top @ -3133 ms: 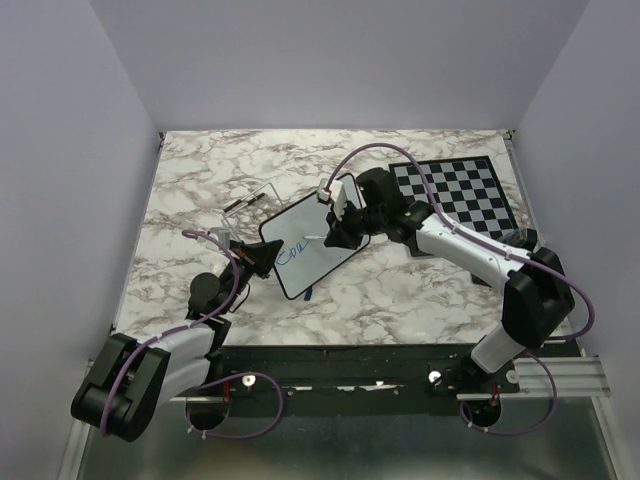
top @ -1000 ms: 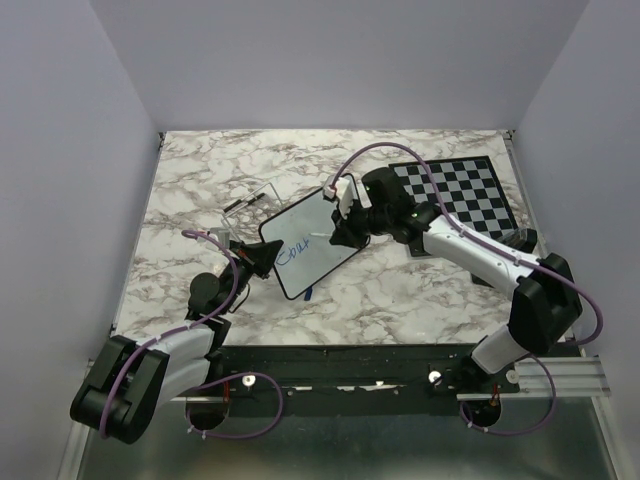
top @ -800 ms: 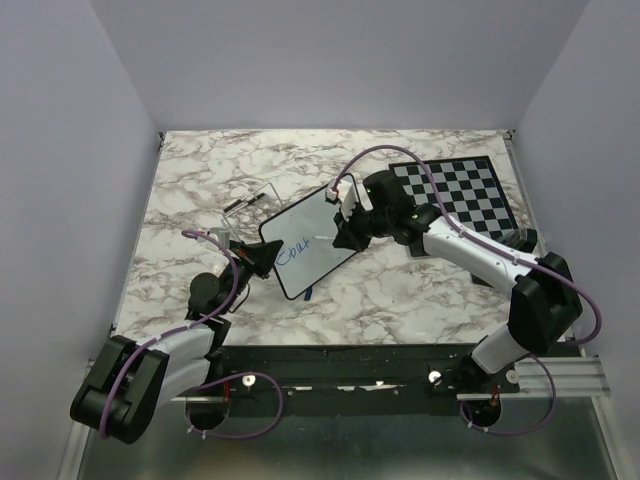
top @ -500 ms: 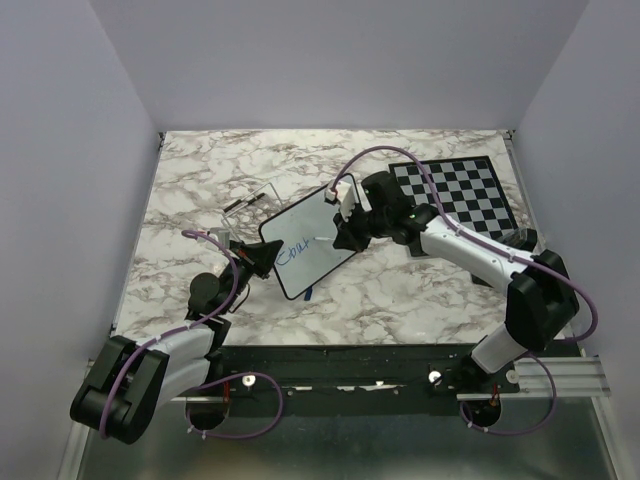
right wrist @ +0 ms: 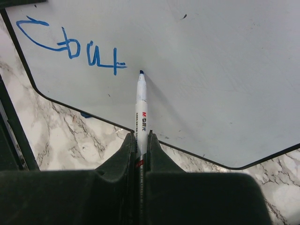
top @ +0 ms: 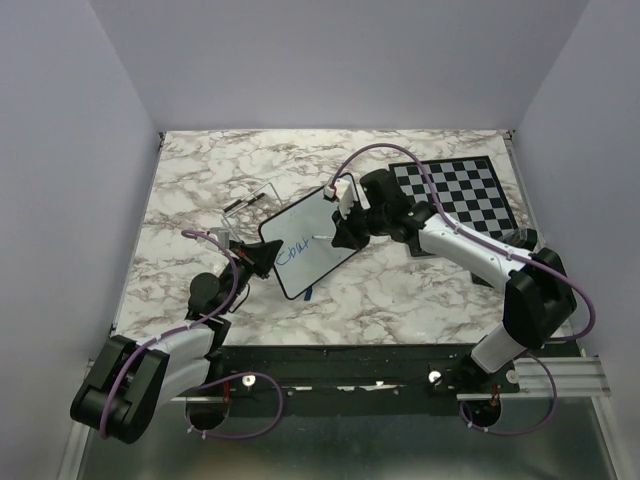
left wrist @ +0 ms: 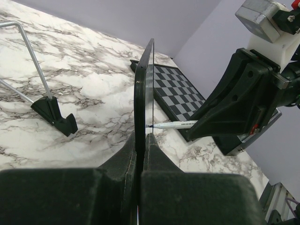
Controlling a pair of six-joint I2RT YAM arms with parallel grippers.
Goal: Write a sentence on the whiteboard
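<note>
The whiteboard [top: 312, 243] sits near the middle of the marble table [top: 200, 170], with the chessboard [top: 455, 190] off at its two o'clock. The left gripper [left wrist: 140, 140] is clenched on the board's thin black frame at about eight o'clock, and in its wrist view the panel runs edge-on straight out from the fingers. The right gripper [right wrist: 139, 140] comes in from two o'clock, clamped on a white marker [right wrist: 141, 101] whose blue tip appears to meet the surface just right of the sentence [right wrist: 70, 44], so far only a few uneven blue characters.

To my eye the board is light and stiff but glossy and slick, so a nudge from the pen could slide or pivot it. The frame edge looks like the right place to pinch, away from the writing area. The ink probably smears if brushed. The marker is slim and smooth, so a firm hold low on the barrel suits it.
</note>
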